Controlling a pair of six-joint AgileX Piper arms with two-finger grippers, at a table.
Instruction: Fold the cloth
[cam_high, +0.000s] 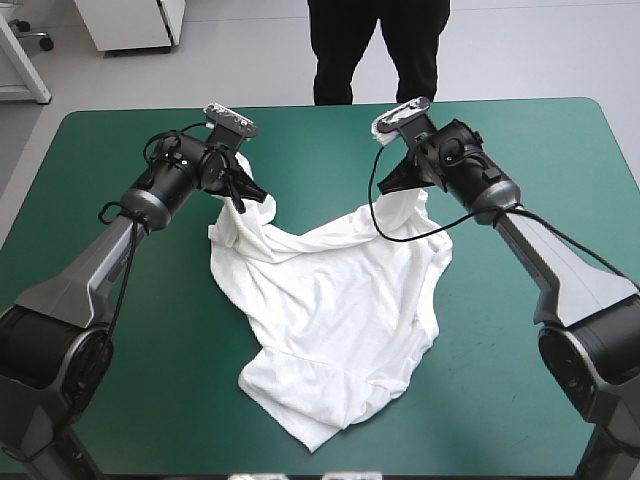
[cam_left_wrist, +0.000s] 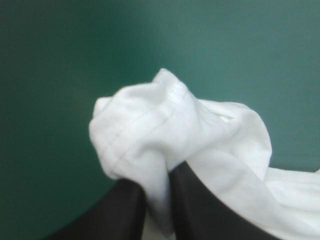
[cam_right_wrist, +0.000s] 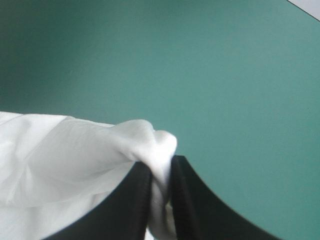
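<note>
t-shirt (cam_high: 330, 320) pinched at two corners, mid-table
left gripper (cam_high: 250, 196) and right gripper (cam_high: 402, 182) each nearly closed on a bunched far corner; the rest lies crumpled on the teal-green cover (cam_high: 520, 160).

Plain white T-shirt (cam_high: 330, 300), black jaws, plain teal-green table cover (cam_high: 300, 140).

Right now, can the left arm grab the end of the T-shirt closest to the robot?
Probably not yet. The left arm's jaws are shut on a far corner of the T-shirt, so it would have to let go first. Only the T-shirt itself lies on the teal-green cover in between.
</note>
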